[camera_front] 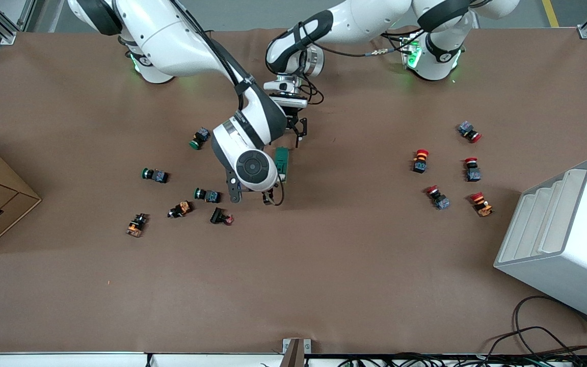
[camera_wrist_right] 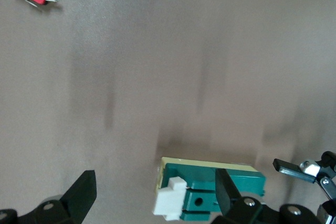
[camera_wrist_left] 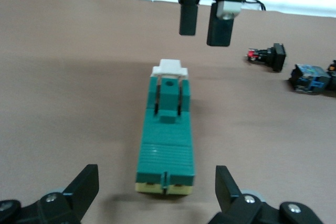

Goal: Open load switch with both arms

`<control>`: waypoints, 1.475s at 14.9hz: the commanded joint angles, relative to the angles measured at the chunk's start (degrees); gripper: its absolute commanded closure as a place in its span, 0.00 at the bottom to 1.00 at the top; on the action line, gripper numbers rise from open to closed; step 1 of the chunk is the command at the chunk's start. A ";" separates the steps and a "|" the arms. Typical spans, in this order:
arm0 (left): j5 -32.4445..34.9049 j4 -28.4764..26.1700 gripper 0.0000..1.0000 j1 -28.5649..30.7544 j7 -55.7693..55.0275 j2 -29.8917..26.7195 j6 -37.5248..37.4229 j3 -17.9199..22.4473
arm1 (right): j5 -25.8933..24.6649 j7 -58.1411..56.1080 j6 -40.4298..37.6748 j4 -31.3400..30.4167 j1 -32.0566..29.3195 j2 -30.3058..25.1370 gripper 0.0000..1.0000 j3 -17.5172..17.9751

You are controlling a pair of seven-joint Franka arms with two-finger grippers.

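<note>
brown table (camera_front: pixel 324 265) carries load switch (camera_front: pixel 282 162), scattered push buttons (camera_front: pixel 446 171), white rack (camera_front: pixel 563 239).

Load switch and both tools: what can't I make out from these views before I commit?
- Front view: the load switch is partly covered by the right arm's wrist; the right tool is mostly hidden under it.
- Right wrist view: the switch lies just inside the frame's edge, and one finger covers part of it.
- Left wrist view: the left tool shows only its fingertips; contact with the switch is not visible.
</note>
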 commanded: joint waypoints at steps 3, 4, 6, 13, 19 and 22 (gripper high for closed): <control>3.05 0.35 0.02 -3.12 -3.28 2.17 -3.64 2.17 | 3.70 3.59 0.47 1.03 1.70 1.68 0.00 -0.44; 2.96 0.44 0.02 -3.73 -3.28 2.26 -4.43 2.25 | 4.68 4.03 0.38 1.03 1.88 1.68 0.00 -0.35; 2.96 0.97 0.02 -4.35 -2.85 2.53 -4.61 2.25 | 5.04 4.12 -0.06 1.03 3.28 1.68 0.00 -0.44; 2.17 1.67 0.02 -5.40 3.83 2.61 -4.79 2.60 | 4.25 4.13 -6.20 1.03 4.78 1.33 0.00 -0.44; 0.77 2.28 0.01 -6.02 5.77 2.88 -4.88 2.96 | 4.33 3.69 -13.06 3.14 4.96 1.07 0.00 -0.35; -0.99 3.25 0.00 -7.42 5.86 3.14 -5.93 3.66 | 4.42 3.69 -15.69 3.75 5.83 0.80 0.00 -0.35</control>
